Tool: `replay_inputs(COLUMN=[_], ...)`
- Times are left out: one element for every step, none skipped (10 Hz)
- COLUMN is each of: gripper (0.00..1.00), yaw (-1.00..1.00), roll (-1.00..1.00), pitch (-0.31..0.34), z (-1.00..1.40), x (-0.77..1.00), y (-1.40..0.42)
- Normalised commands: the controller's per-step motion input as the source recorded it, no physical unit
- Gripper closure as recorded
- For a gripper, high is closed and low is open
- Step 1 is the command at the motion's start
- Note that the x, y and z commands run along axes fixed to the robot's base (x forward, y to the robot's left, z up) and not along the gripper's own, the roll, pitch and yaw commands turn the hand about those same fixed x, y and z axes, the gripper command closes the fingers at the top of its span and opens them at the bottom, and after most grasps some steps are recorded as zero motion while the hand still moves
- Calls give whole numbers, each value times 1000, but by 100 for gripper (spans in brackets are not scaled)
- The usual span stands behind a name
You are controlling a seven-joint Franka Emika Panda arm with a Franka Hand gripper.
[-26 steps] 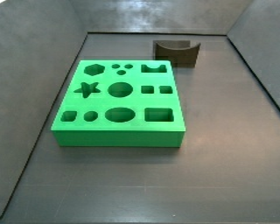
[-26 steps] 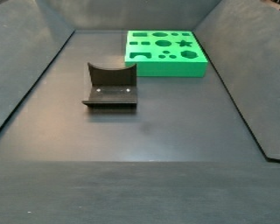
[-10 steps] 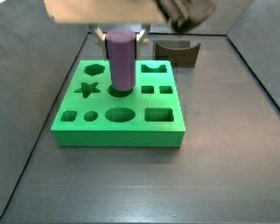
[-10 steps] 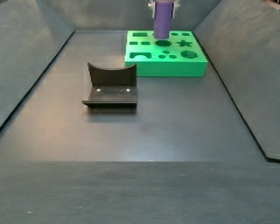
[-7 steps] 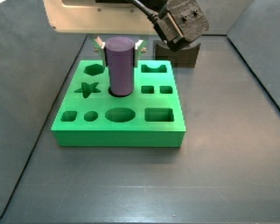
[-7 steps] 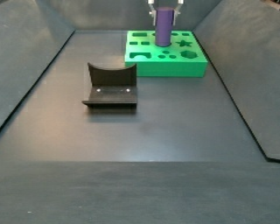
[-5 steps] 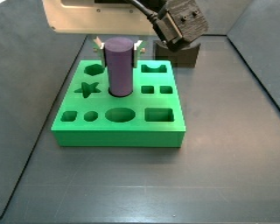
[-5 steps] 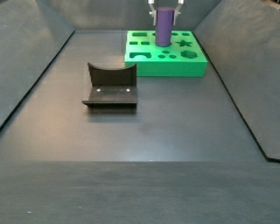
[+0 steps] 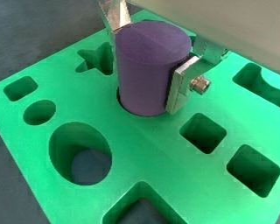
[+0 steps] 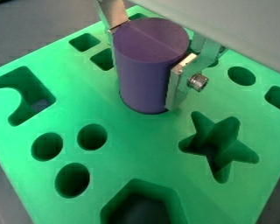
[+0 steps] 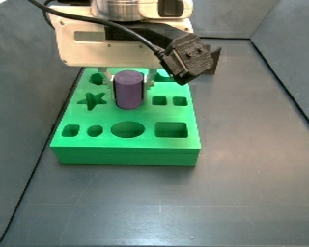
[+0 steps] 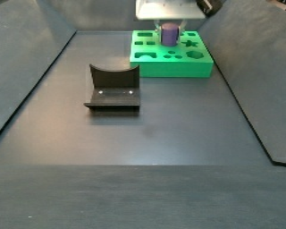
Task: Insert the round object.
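Since the earlier frames the round object has sunk lower; its base now sits in the round hole at the centre of the green block. Gripper low over the block, silver fingers clasping the cylinder on both flanks. Star cutout at about 4 o'clock from the cylinder. Fixture stands well apart on the floor.

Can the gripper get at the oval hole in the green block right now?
Probably not: the gripper has its fingers closed on the purple cylinder seated in the round hole. The oval hole itself lies open.
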Motion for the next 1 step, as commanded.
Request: replay_inputs(gripper=[100], yaw=[29], roll=[0], pitch=[-160], z=[-63], x=[-57], y=[-40])
